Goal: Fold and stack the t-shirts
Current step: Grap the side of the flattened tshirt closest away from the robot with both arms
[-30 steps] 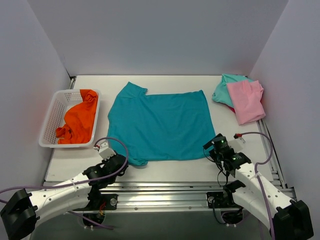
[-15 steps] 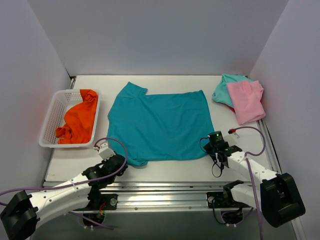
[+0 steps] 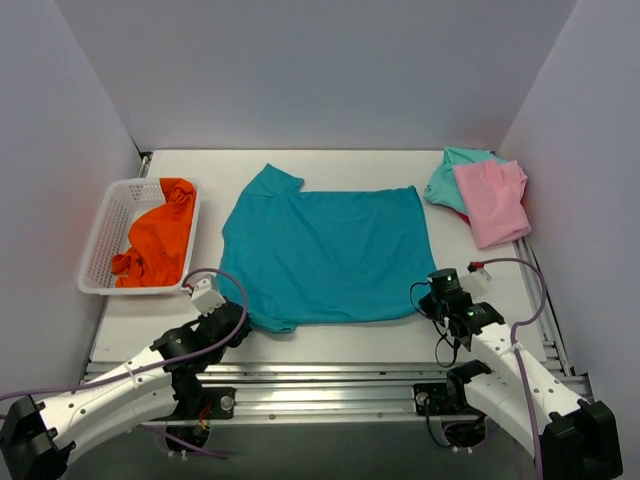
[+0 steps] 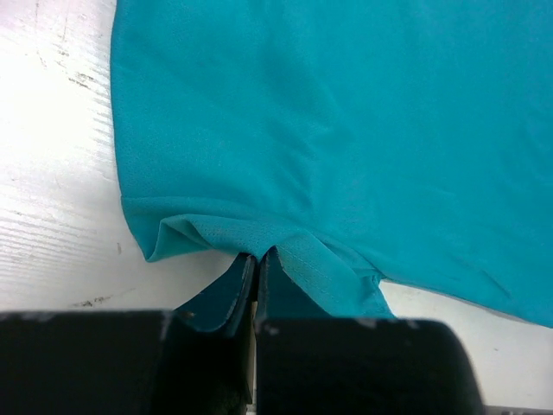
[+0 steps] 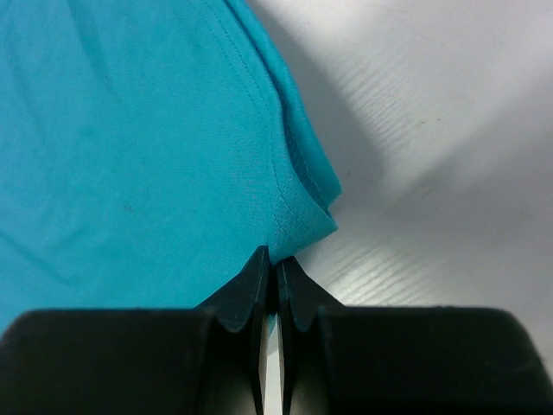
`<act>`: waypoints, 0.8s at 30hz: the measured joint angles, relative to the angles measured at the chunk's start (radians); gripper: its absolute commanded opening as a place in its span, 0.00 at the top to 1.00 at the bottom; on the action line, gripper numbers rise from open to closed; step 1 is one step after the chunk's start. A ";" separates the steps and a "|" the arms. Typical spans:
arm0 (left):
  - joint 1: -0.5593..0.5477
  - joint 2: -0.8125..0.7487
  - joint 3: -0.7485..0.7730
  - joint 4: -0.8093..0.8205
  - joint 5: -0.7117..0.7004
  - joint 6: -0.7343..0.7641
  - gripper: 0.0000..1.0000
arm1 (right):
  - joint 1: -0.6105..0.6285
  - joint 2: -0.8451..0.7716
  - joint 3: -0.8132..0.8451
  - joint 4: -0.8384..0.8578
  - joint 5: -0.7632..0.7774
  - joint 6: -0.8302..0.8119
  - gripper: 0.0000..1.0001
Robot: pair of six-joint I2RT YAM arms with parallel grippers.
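Observation:
The large teal-blue t-shirt [image 3: 325,255] lies spread flat in the middle of the table. My left gripper [image 3: 238,322] is shut on its near left corner, by the sleeve; the left wrist view shows the hem [image 4: 328,268] pinched between the jaws [image 4: 257,257]. My right gripper [image 3: 426,305] is shut on the near right corner, the cloth [image 5: 298,216] puckered at the closed jaws [image 5: 273,259]. A pink t-shirt [image 3: 490,200] rests on a mint-green one [image 3: 450,178] at the far right. The orange t-shirt [image 3: 160,245] is bunched in the basket.
The white lattice basket [image 3: 108,225] stands at the left edge of the table. White walls close in the table on three sides. The metal rail with both arm bases [image 3: 330,385] runs along the near edge.
My right gripper went to the teal shirt's near right corner and shut on it. The whole shirt has shifted slightly to the right. The left gripper kept its grip and moved a little.

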 measured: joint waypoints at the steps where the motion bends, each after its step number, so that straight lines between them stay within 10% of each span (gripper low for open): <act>1: 0.000 -0.012 0.011 -0.018 0.001 0.001 0.98 | 0.000 -0.016 0.000 -0.017 0.000 -0.004 1.00; 24: 0.064 0.212 0.376 -0.054 0.000 0.224 0.98 | 0.000 0.283 0.240 0.058 0.002 -0.107 1.00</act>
